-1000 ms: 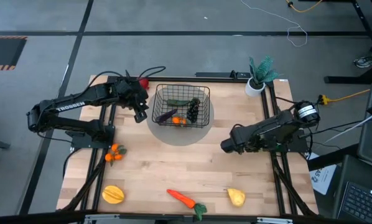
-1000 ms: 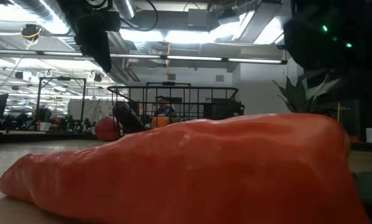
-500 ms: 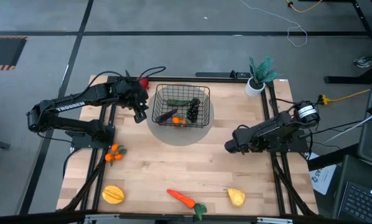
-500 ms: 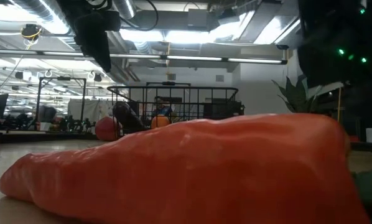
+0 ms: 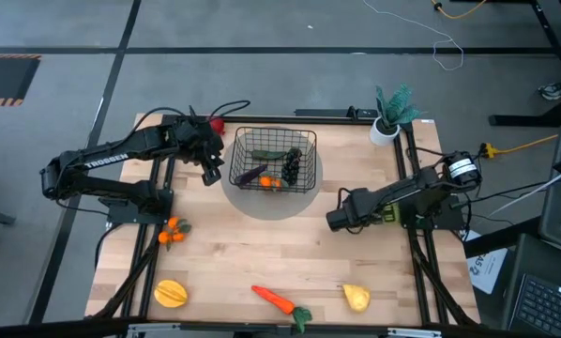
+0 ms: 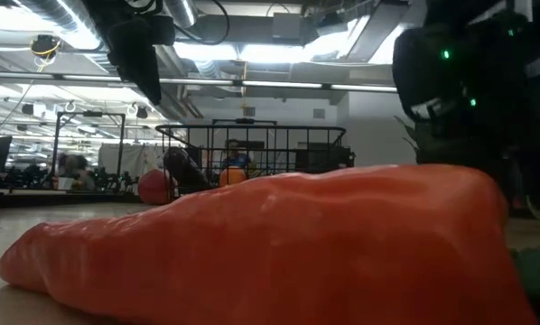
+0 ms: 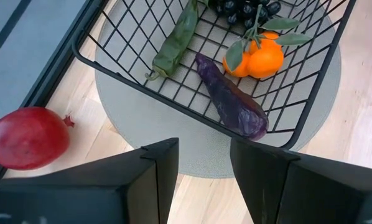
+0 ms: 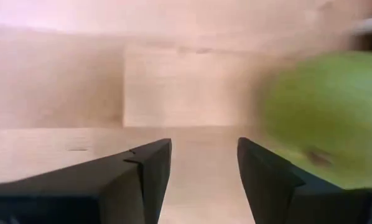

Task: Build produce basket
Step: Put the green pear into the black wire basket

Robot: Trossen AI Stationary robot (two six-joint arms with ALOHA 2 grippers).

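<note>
Wooden planks make up the table (image 5: pixel 262 244), and the basket (image 5: pixel 275 158) sits on a grey round mat (image 5: pixel 271 202) near its far edge, about midway along. Inside lie a green pepper (image 7: pixel 176 38), a purple eggplant (image 7: pixel 231 99), small oranges (image 7: pixel 260 55) and dark grapes (image 5: pixel 292 164).

Against the earlier pictures, only the right arm differs: the right gripper (image 5: pixel 335 222) has swung further in from the right edge toward the table's middle, and now sits lower and more leftward than half a second ago. The left gripper (image 5: pixel 211 172) has stayed put, hanging just outside the basket's left side. None of the produce has shifted.

From above, the loose pieces show clearly: a red pomegranate (image 5: pixel 216 124) by the far left corner of the basket, an orange cluster (image 5: pixel 172 231) near the left edge, a yellow-orange fruit (image 5: pixel 171 294), a carrot (image 5: pixel 276 300) and a yellow pear (image 5: pixel 356 298) strung along the near edge. A potted plant (image 5: pixel 391 111) stands at the far right corner.

At table height the carrot (image 6: pixel 252 244) fills nearly everything (the basket (image 6: pixel 252 149) is only a small cage behind it).

Through the left wrist camera the left fingers (image 7: pixel 160 163) stand apart with nothing between them, aimed at the mat beside the basket, the pomegranate (image 7: pixel 27 137) off to one side. Only the right wrist camera shows the right fingers (image 8: pixel 150 168) parted and empty over bare wood, with a blurred green-yellow fruit (image 8: pixel 326 118) close by.
</note>
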